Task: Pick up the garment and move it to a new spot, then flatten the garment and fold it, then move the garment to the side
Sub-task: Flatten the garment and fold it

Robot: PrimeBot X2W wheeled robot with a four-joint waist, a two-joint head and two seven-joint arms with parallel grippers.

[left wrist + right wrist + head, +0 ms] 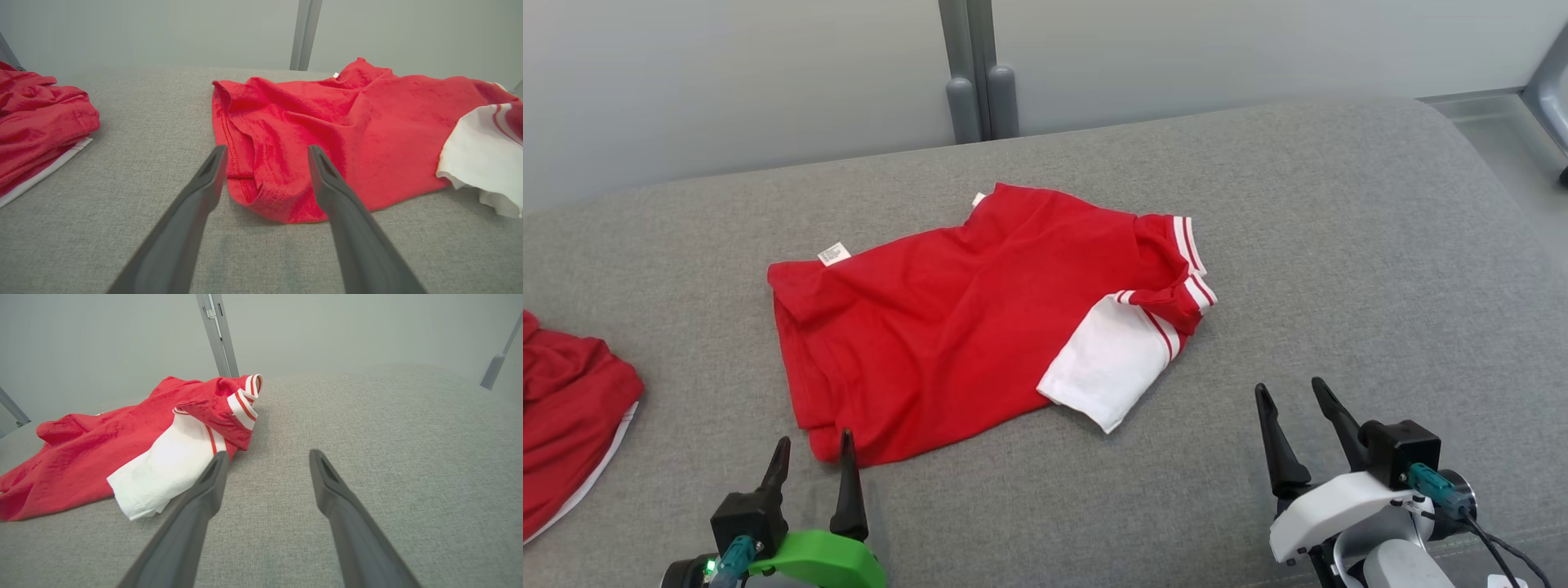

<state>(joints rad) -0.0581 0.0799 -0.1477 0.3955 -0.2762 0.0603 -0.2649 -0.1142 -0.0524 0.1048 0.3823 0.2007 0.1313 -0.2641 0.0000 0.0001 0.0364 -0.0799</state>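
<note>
On grey cushion [1339, 245], red garment [947, 327] rumpled, second red cloth [564, 408] cut off

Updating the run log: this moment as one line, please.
red shirt: rumpled on grey surface, unheld | left gripper: open, by its near corner | right gripper: open, empty

Prob. test lab: grey padded bench [1339, 245], bare wall [727, 65] w/ metal post [976, 73].

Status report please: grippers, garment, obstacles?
Left gripper open, empty, at near corner of garment. Right gripper open, empty, apart from it. It lies rumpled, not flat. Second red garment far left, not blocking.
</note>
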